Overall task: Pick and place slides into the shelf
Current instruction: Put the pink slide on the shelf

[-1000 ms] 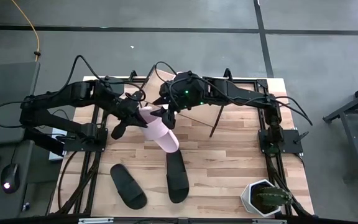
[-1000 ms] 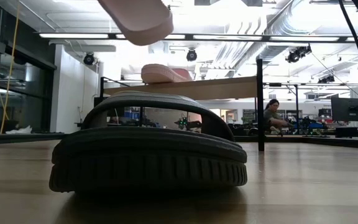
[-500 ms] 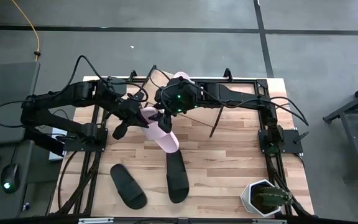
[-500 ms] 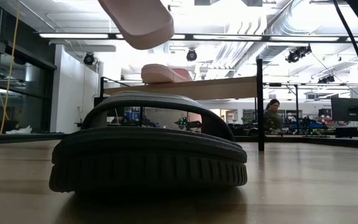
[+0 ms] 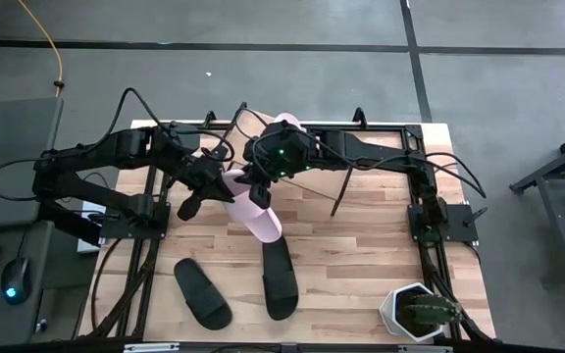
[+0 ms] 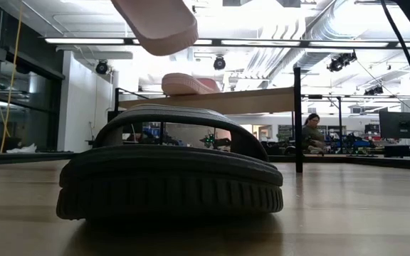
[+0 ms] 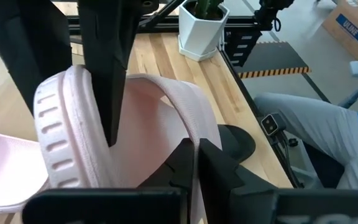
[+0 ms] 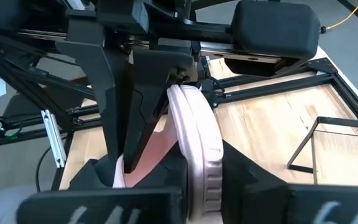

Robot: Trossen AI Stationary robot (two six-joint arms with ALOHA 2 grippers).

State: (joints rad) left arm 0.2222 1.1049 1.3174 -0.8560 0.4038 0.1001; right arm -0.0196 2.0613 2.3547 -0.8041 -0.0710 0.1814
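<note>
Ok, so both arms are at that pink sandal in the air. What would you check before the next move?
1. Left hand pinches the strap of the pink slide: ok.
2. Right hand closed on that slide's sole edge: ok; how firmly, cannot tell.
3. Slide lifted clear of the two black slides below: ok.
4. Shelf has bare board beside the other pink slide: ok.
5. Person in the background well away from the arms: ok.
</note>
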